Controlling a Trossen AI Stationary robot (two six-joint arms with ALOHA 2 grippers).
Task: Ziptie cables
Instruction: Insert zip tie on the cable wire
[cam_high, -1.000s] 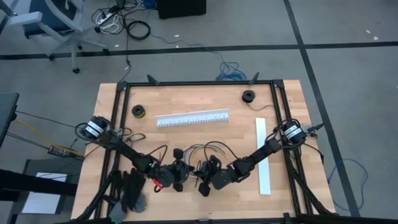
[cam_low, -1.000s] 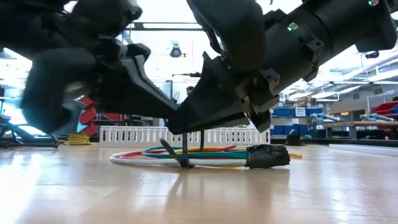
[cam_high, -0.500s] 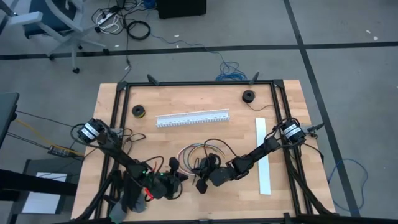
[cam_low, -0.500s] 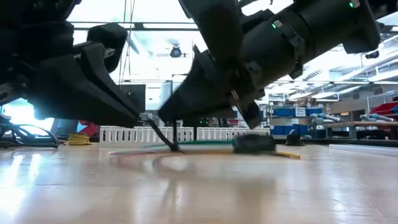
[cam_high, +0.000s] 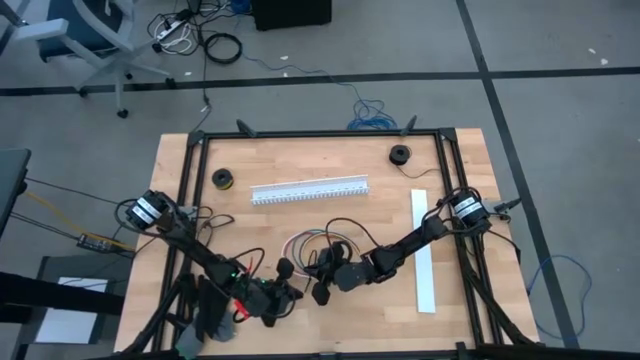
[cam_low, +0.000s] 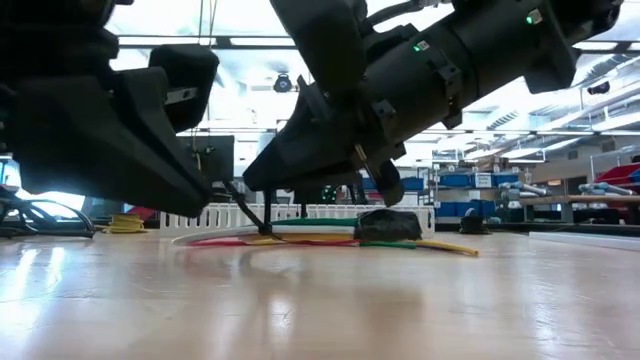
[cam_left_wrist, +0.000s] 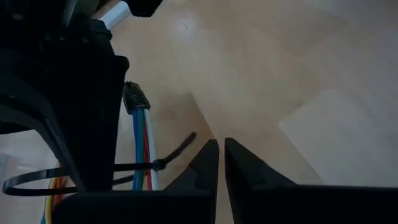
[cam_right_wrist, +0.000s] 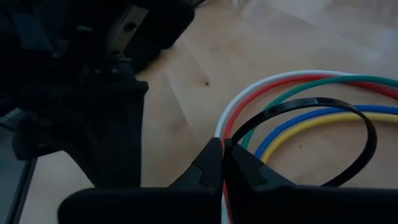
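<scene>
Right end effector down low near the front middle of the wooden surface, fingers pressed together on the black zip tie where the white and red strands pass behind the tips. Left end effector just beside it, fingers closed with nothing between them, tips close to the wood. Cables lying in a flat loop between the slotted white channel and the two end effectors: white, red, green, blue and yellow strands running side by side, a dark plug at one end. Black zip tie looped loosely around the strands, tail sticking out past its small head in the left wrist view. Plenty of bare wood toward the back, with a black-and-yellow spool and a black spool near the far corners, a white strip along the right side, black frame rails bordering the edges.
</scene>
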